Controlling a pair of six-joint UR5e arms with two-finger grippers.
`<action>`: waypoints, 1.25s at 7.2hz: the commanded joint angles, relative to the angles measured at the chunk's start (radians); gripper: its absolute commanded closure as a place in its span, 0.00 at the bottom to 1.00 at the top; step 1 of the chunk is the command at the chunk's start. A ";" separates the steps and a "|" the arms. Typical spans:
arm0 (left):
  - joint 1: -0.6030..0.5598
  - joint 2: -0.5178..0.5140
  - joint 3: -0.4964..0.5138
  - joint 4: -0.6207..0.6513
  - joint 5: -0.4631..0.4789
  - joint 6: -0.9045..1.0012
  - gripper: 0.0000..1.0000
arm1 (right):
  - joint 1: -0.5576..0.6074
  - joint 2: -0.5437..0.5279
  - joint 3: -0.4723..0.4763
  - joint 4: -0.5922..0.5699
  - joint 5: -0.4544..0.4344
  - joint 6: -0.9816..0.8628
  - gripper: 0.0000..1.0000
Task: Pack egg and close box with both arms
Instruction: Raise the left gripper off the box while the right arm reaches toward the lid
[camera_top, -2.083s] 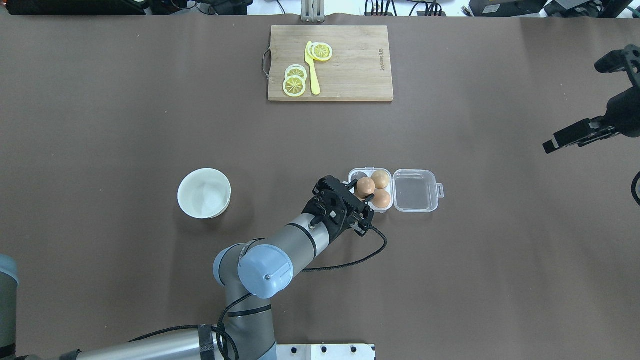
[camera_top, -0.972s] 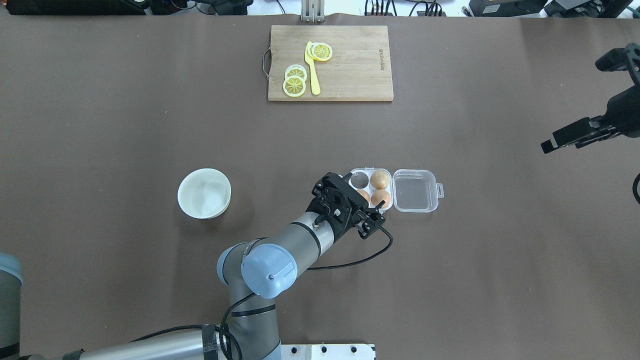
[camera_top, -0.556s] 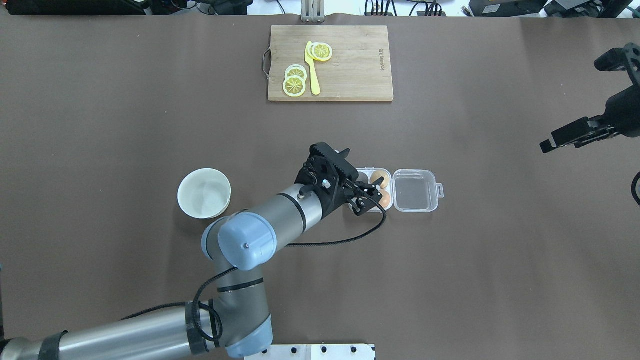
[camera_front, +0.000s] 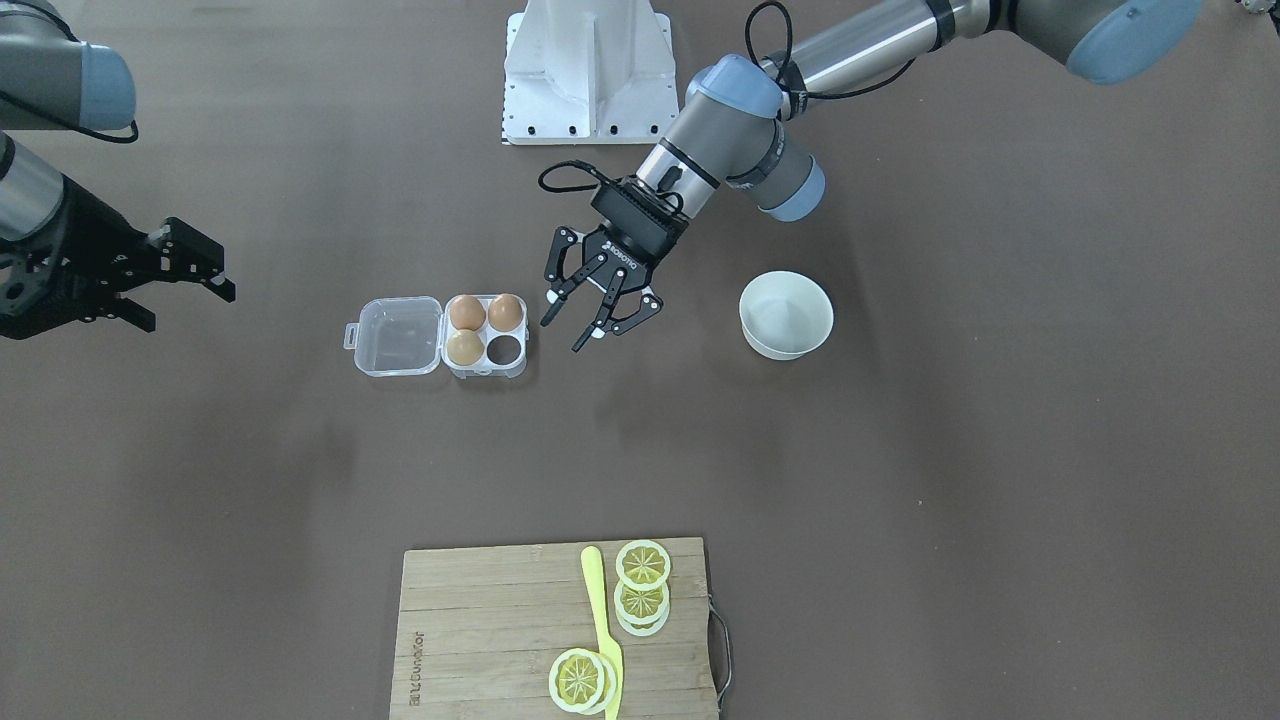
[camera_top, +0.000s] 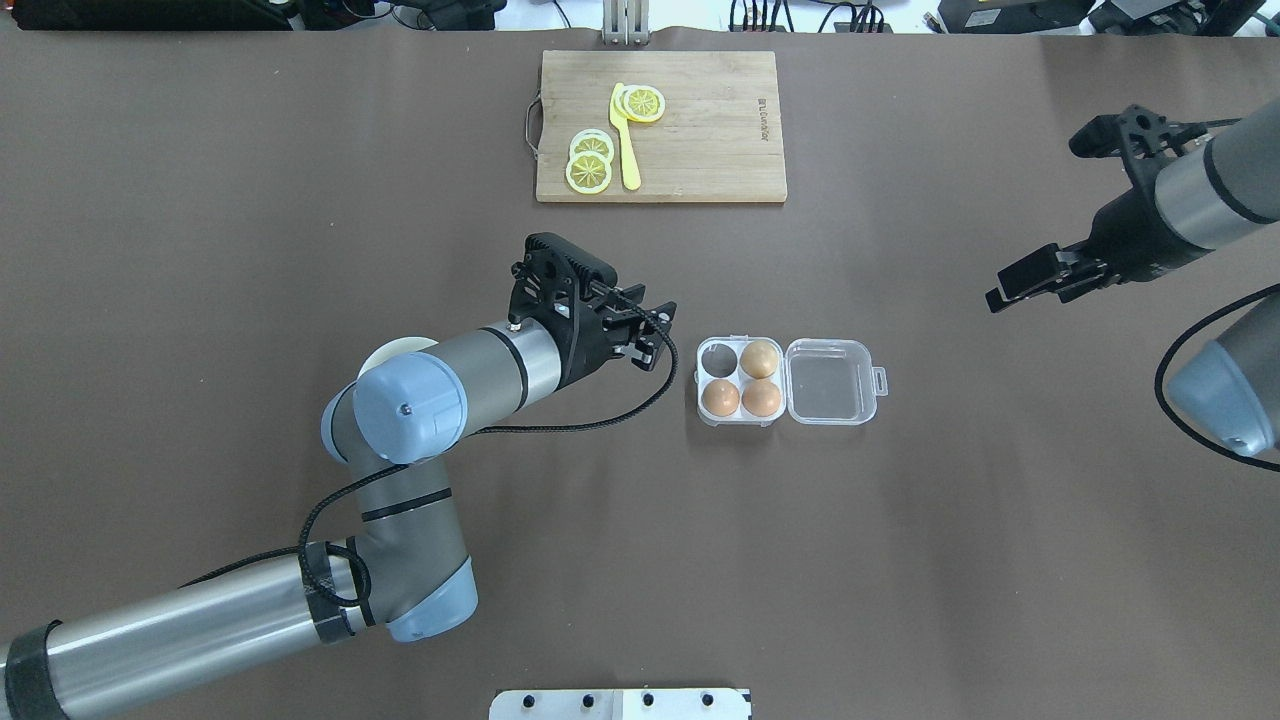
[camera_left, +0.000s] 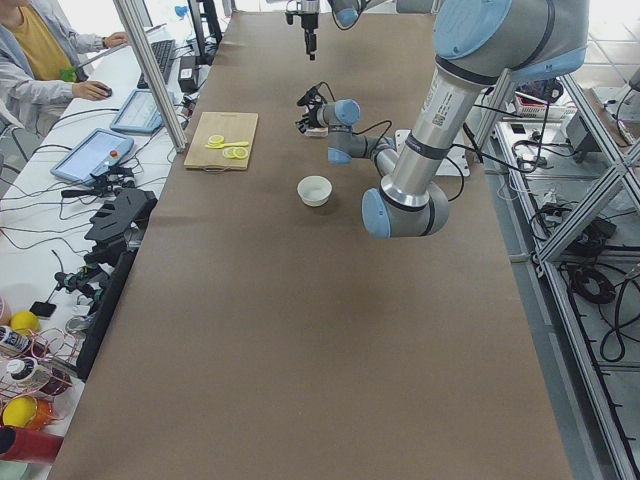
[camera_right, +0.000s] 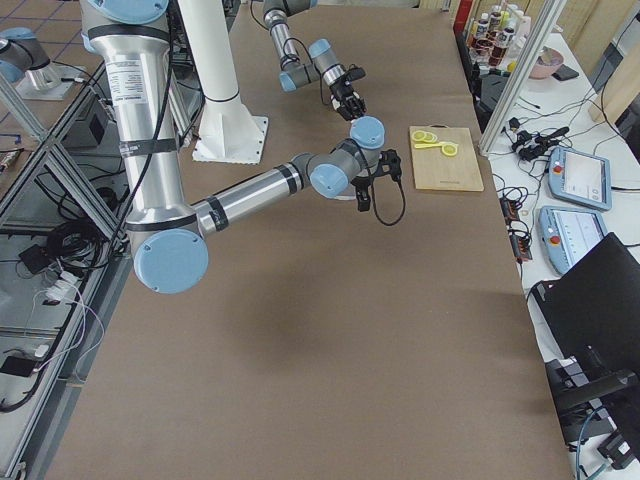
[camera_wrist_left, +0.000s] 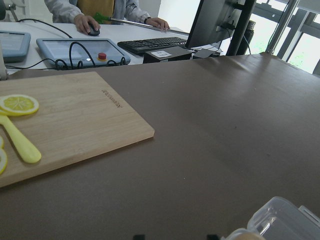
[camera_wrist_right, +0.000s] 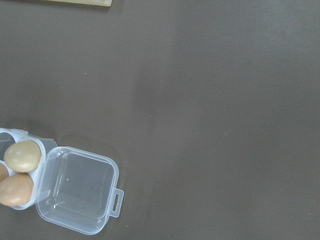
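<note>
Both pairs of jaws stand apart with nothing between them. The black two-finger left gripper (camera_top: 655, 335) hangs spread just beside the small clear plastic four-cell egg box (camera_top: 741, 377), on the side away from its hinge. The black right gripper (camera_top: 1035, 222) gapes wide, well off toward the table's right edge. From my desk I read the small orange-brown egg (camera_top: 720, 397) as packed: it sits in the near cell on the left gripper's side, with a matching brown egg (camera_top: 762, 397) beside it and a paler tan egg (camera_top: 759, 357) behind that one; the fourth cell (camera_top: 718, 357) is bare. The clear hinged lid (camera_top: 828, 380) lies flat on the brown table (camera_top: 900, 550), open toward the right arm, with the small latch tab (camera_top: 879, 380) outermost. I judge that is why the right arm is stationed on that side: it can get under the tab and fold the lid over, while the left gripper is near enough to steady the base. The round white bowl (camera_front: 786, 315) sits apart from the box, half hidden under the left arm in the overhead view.
</note>
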 joint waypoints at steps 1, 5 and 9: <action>0.003 0.021 -0.003 0.023 -0.103 -0.355 1.00 | -0.052 0.033 -0.029 -0.001 -0.014 0.010 0.02; 0.010 -0.051 0.011 0.230 -0.106 -0.625 1.00 | -0.087 0.043 -0.071 0.000 -0.020 0.043 0.02; 0.016 -0.123 0.121 0.229 -0.109 -0.678 1.00 | -0.116 0.129 -0.177 0.000 -0.016 0.056 0.05</action>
